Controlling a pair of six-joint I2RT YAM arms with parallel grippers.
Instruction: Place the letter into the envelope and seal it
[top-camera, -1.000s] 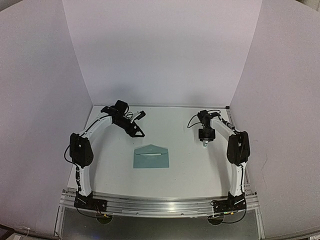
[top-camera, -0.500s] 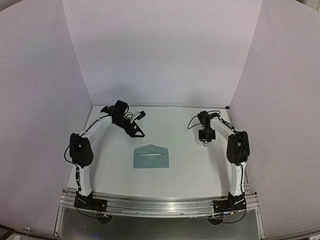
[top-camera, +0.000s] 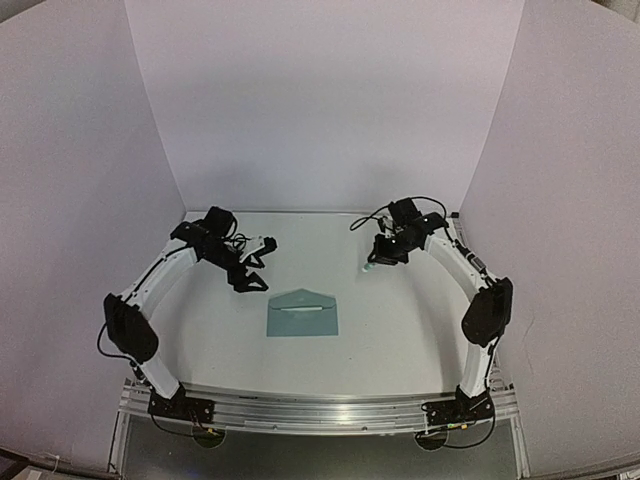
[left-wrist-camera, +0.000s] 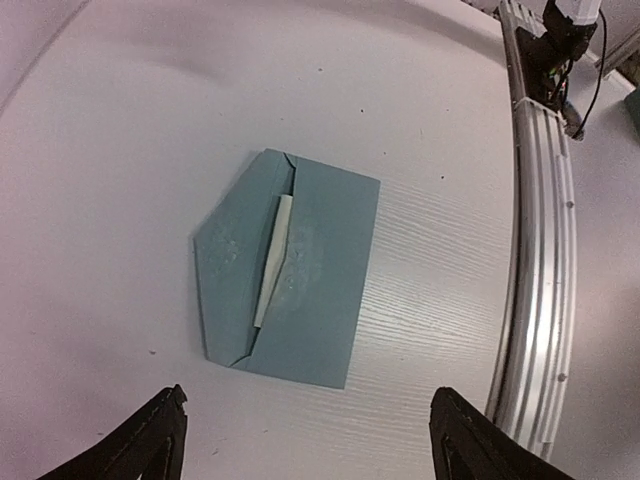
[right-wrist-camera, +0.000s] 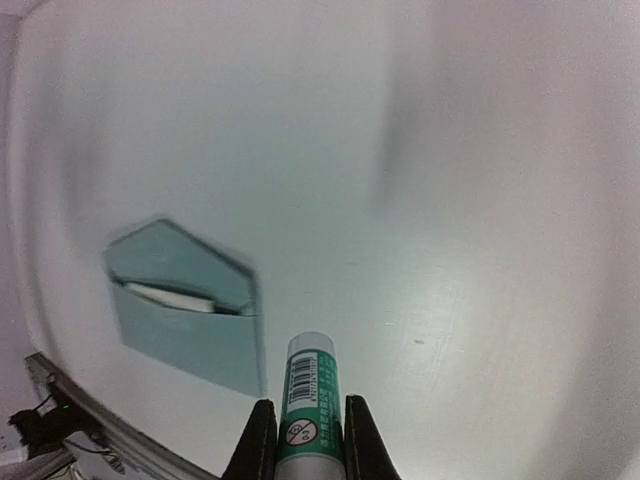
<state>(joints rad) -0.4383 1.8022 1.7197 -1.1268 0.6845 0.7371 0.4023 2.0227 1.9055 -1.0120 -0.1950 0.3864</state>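
- The white tabletop (top-camera: 400, 340) filled the lower middle of the overhead view, with grey walls on three sides.
- The teal paper envelope (top-camera: 303, 314) lay flat just below the centre of that view, well apart from both arms. Its triangular flap pointed towards the top of the frame, folded out and not yet stuck down.
- The left gripper (left-wrist-camera: 308, 396) hung above the table to the upper left of the envelope. Its black fingers were spread wide at the bottom corners of its own camera view, with nothing between them.
- The right gripper (right-wrist-camera: 307, 403) sat at the upper right of the envelope in the overhead view, its fingers pinched on a green-and-white glue stick (right-wrist-camera: 311, 375) whose end pointed out ahead.
- A thin cream strip of paper (left-wrist-camera: 272, 262), which I took to be the letter, showed at the envelope's mouth, so the sheet seemed to be tucked in almost fully.
- I could see a few risks. Nothing pinned the envelope, so the stick's drag could slide or crease it. Glue on the cream strip would bond letter to flap. I couldn't tell whether the stick was capped, and a capped stick would leave no glue.
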